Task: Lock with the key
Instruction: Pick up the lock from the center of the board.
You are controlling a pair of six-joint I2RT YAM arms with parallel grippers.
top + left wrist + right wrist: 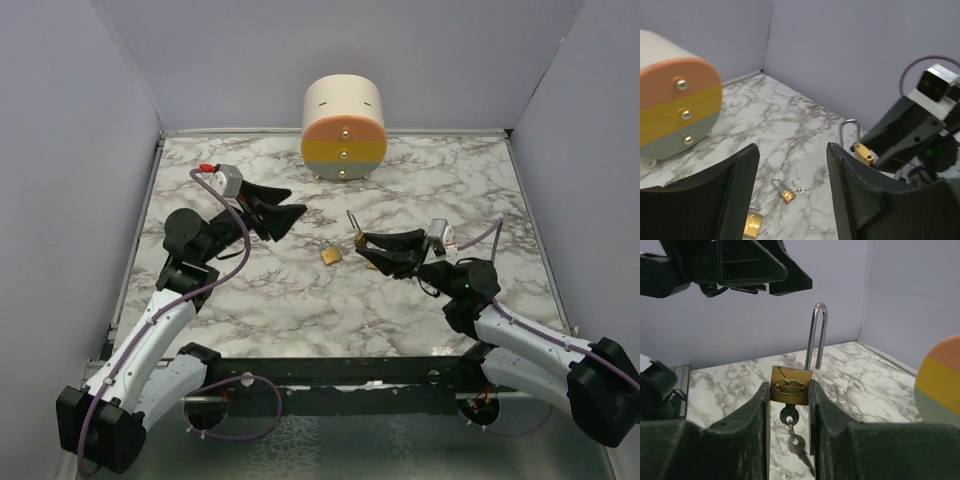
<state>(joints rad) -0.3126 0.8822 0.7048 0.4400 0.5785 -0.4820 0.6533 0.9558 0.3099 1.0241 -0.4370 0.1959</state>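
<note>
My right gripper (361, 244) is shut on a brass padlock (789, 386) and holds it upright above the table. Its long steel shackle (817, 335) stands open, with one leg out of the body. A key (788, 416) sits in the keyhole underneath, and a second key (801, 447) hangs from it. The held padlock also shows in the left wrist view (863, 153). My left gripper (296, 201) is open and empty, raised to the left of the held padlock and pointing at it; the right wrist view shows it above the shackle (757, 270).
A smaller brass padlock (785, 193) with loose keys (799, 189) lies on the marble table (440, 180). Another padlock (753, 224) lies nearer, and more than one padlock (331, 254) shows in the top view. A round drawer unit (343, 125) stands at the back.
</note>
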